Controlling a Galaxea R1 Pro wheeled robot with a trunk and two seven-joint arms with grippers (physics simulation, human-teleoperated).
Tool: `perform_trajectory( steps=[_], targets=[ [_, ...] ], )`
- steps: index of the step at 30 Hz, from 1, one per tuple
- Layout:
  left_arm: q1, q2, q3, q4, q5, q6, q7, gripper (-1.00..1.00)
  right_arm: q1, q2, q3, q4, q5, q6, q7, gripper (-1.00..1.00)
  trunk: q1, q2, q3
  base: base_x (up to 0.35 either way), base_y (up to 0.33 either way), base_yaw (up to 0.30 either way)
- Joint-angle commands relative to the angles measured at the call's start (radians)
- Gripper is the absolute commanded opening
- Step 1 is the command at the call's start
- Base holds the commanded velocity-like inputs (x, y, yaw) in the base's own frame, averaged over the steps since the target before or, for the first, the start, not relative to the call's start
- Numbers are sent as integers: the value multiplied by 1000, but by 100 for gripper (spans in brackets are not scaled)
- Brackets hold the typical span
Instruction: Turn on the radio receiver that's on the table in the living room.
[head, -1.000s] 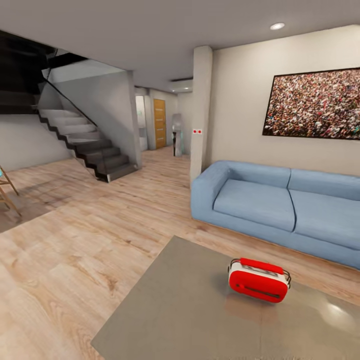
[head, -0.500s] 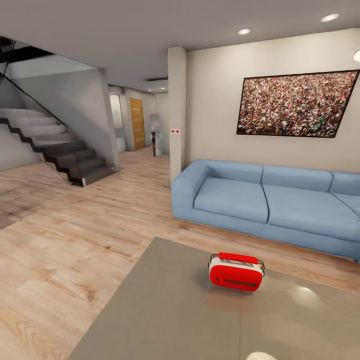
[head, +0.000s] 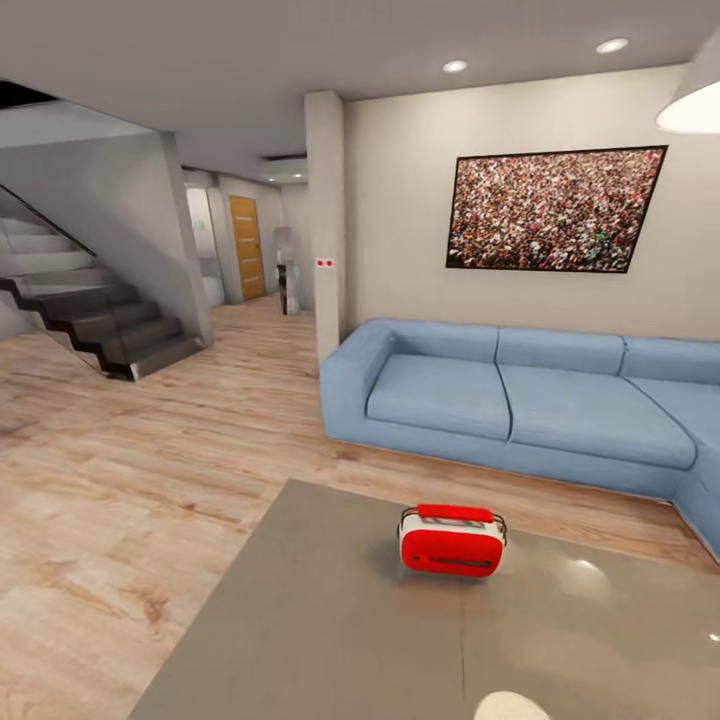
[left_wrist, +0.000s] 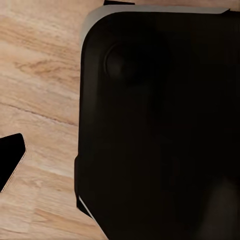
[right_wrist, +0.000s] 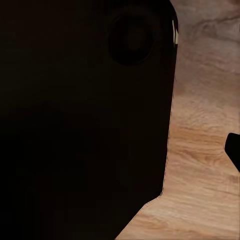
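Jaws' state cannot be told; wrist views catch plank floor (left_wrist: 40, 90), head view the rounded red radio (head: 451, 540) on the glossy grey coffee table (head: 330, 620).

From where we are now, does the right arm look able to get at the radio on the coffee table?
Probably not yet. The radio receiver sits out on the table with nothing around it, so the way looks free, but the right wrist view faces wood floor beside a dark body, so the arm seems stowed low.
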Motion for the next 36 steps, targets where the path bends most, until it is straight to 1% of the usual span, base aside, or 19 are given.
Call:
perform_trajectory(
  steps=[1,12,20,36],
  targets=[
    [0,0,0,0,0,0,0,100,0,0,0,0,0,0,0,100,0,0,0,207,172,-12],
    [0,-1,0,0,-1,-1,0,100,0,0,0,0,0,0,1,100,0,0,0,263,183,-3],
    [0,-1,1,-1,-1,-1,10,100,0,0,-1,0,0,-1,0,100,0,0,0,56,22,-17],
    [0,-1,1,-1,0,-2,10,100,0,0,0,0,0,-1,0,100,0,0,0,1,1,-259]
  ],
)
